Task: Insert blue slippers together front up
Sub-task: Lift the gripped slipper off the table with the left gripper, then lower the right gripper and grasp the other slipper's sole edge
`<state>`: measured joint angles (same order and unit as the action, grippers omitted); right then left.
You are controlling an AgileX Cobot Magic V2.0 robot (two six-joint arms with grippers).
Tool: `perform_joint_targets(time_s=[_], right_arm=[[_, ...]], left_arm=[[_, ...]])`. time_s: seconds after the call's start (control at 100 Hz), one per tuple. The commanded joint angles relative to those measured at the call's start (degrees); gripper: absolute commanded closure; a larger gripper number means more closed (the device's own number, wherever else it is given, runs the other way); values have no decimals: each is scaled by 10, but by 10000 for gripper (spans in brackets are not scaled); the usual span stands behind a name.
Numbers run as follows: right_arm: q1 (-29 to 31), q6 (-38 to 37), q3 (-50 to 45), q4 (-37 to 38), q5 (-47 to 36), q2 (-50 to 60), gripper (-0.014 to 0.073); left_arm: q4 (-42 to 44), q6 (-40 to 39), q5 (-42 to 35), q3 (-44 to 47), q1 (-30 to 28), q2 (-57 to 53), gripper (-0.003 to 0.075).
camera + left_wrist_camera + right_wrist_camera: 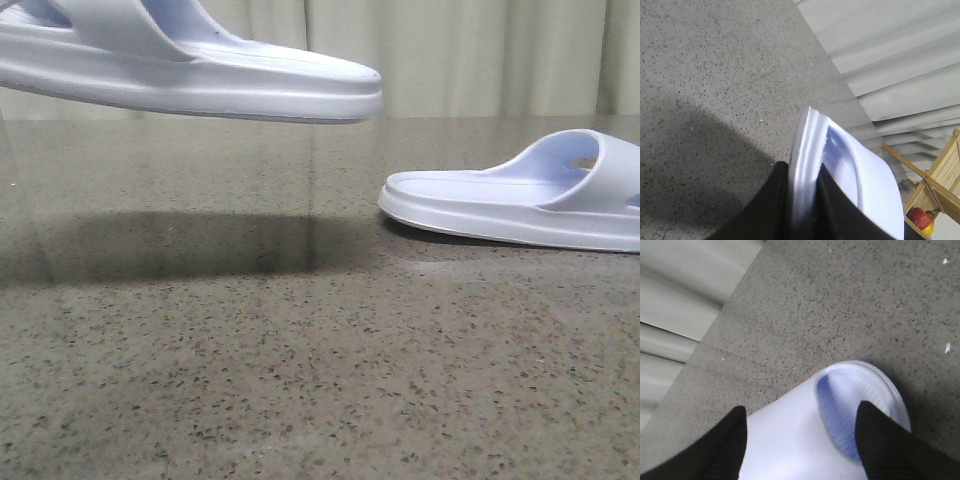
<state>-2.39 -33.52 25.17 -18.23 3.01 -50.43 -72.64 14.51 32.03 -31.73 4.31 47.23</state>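
One blue slipper (200, 80) hangs in the air at the upper left of the front view, level, throwing a broad shadow on the table below. In the left wrist view my left gripper (802, 167) is shut on this slipper (870, 185), with the rim of its sole pinched between the black fingers. The other slipper (520, 200) lies flat on the table at the right, strap to the right. My right gripper (801, 407) is open just above it, one finger on each side of the wide strap (790, 440), and the ribbed footbed (855, 390) shows beyond. Neither gripper appears in the front view.
The speckled grey stone table (300, 380) stretches toward the front. A pale pleated curtain (480, 50) hangs behind its far edge. A wooden rack (940, 185) holding a red and yellow object (920, 219) stands beyond the table's edge in the left wrist view.
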Motion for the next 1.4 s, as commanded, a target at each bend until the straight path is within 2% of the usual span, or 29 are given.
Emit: perform_joint_targets(time_s=[0.0, 0.55, 1.39], right_arm=[[4, 2, 19, -8, -57, -10, 191], [43, 2, -6, -25, -50, -26, 191], [41, 2, -22, -44, -57, -84, 191]], left_arm=[[-23, -6, -7, -21, -2, -4, 704], [-23, -6, -9, -21, -2, -4, 704], [-23, -6, -7, -21, -2, -4, 704]])
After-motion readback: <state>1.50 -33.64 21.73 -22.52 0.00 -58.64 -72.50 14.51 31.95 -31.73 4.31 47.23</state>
